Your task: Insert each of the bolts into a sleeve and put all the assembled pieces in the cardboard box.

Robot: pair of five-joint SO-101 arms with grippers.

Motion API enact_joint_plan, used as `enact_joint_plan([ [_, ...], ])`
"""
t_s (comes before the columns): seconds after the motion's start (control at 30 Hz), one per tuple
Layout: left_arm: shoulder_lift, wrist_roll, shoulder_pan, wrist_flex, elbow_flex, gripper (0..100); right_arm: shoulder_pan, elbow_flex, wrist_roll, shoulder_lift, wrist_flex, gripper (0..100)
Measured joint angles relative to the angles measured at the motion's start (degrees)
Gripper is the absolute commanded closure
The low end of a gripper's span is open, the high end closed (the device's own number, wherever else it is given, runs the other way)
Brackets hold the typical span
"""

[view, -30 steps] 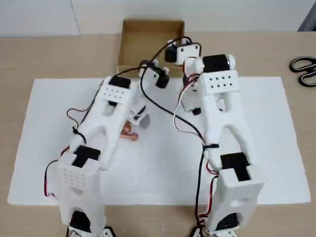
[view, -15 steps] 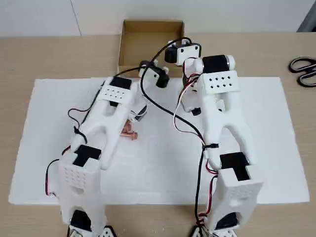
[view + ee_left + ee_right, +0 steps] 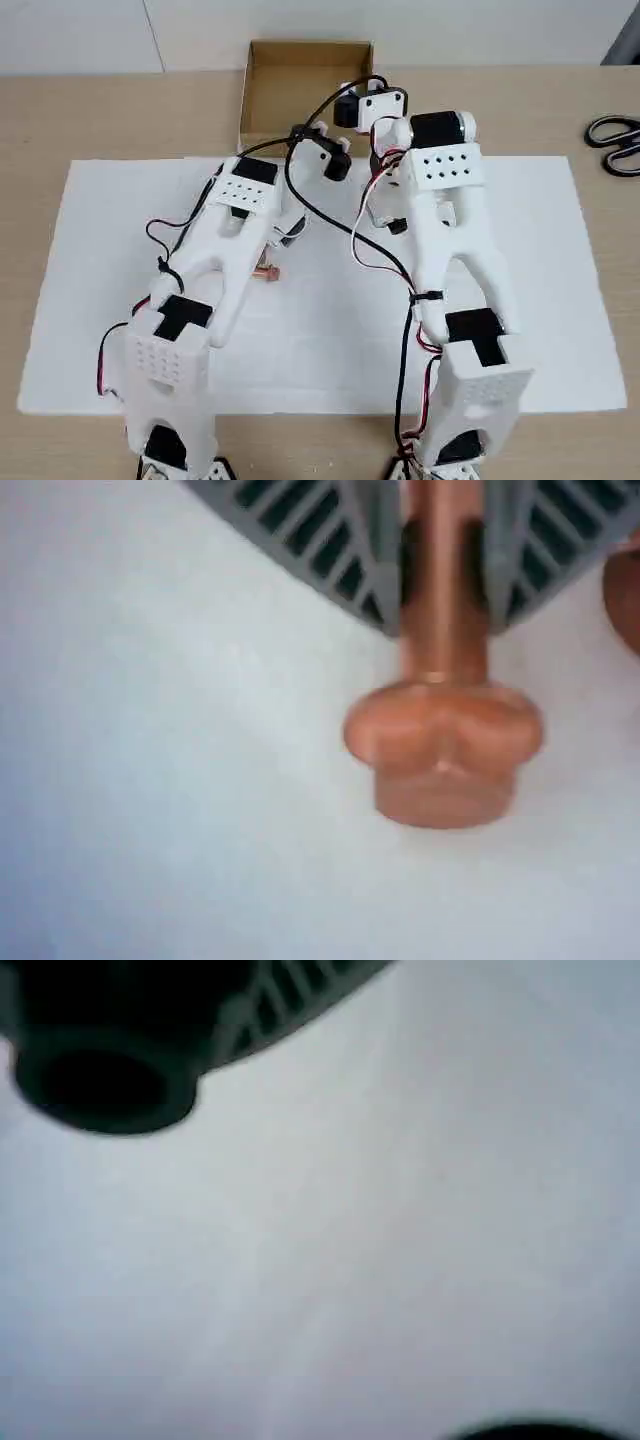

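The left pincer (image 3: 445,580) was closed on a copper-coloured flanged bolt (image 3: 442,740), its grey ribbed fingers (image 3: 300,530) pressing the smooth shank from both sides; the bolt's long axis ran in line with the fingers, the broad head standing clear beyond the tips just above the white paper sheet (image 3: 120,260), while the shank's other end was hidden between the pads; just beside this pincer, at its flank, lay a second copper bolt (image 3: 265,272) loose on the sheet; farther off, across a bare strip of sheet on the inner side, the right pincer (image 3: 392,215) hung low, and a black cylindrical sleeve (image 3: 100,1085) sat hard against its ribbed pad with the open bore showing, so I judged it clamped there, though the grip itself was partly hidden; the coming move therefore turned on lining the copper shank with that dark bore, the sleeve lying sideways from the left pincer toward the other arm, not ahead of it; since the head led, I judged some turning of the wrist would be needed first; beyond both pincers, farthest away, stood the open brown cardboard box (image 3: 246,95), the left arm slightly nearer to it.
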Motion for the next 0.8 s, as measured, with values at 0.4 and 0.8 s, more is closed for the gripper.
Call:
enact_joint_plan([
  [0.4, 0.3, 2.9, 1.4, 16.1, -20.5, 99, 0.4, 0.4, 0.0, -1.8, -0.1, 99.5],
  [0.8, 0.6, 5.2, 1.4, 17.8, -23.6, 99, 9.7, 0.4, 0.1, -14.4, 0.2, 99.5],
])
